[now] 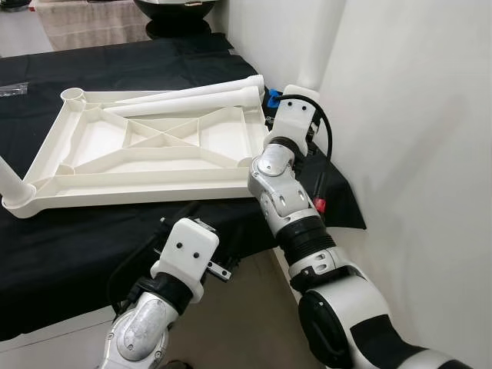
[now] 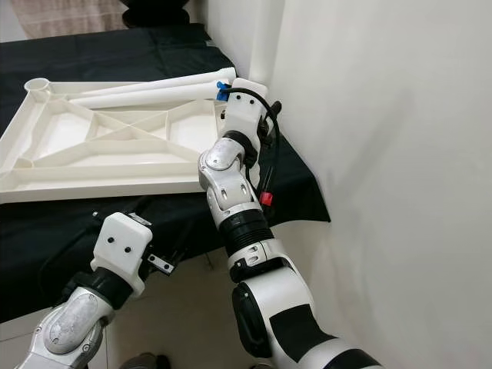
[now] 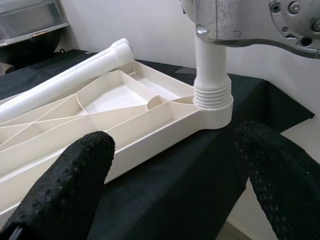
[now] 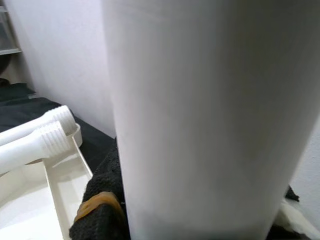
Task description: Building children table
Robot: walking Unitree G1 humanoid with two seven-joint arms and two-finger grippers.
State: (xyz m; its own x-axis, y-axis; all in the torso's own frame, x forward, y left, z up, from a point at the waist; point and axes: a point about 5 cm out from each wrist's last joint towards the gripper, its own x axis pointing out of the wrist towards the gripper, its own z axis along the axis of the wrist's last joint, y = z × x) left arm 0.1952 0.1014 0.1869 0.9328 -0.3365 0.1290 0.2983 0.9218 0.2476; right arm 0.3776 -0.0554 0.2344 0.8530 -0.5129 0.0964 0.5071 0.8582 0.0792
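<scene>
The white tabletop (image 1: 154,150) is lying upside down on a desk (image 1: 69,246) draped in black cloth, its ribbed underside facing up. Two loose legs (image 1: 192,98) are lying side by side along its far edge, their threaded ends pointing toward the white wall (image 1: 415,154). Another leg (image 3: 210,65) is standing upright in the near right corner socket, by the wall, its threaded collar sitting at the socket mouth. A further leg (image 1: 11,181) is sticking up at the near left corner.

The right claw (image 1: 296,96) is reaching up to that upright leg by the wall; in the right wrist view the leg is standing pressed against a black finger (image 4: 100,215), so the claw is pinching the leg. The left claw (image 3: 175,175) is hovering low at the near desk edge, just short of the tabletop, its two fingers (image 3: 65,185) spread wide and touching nothing.
</scene>
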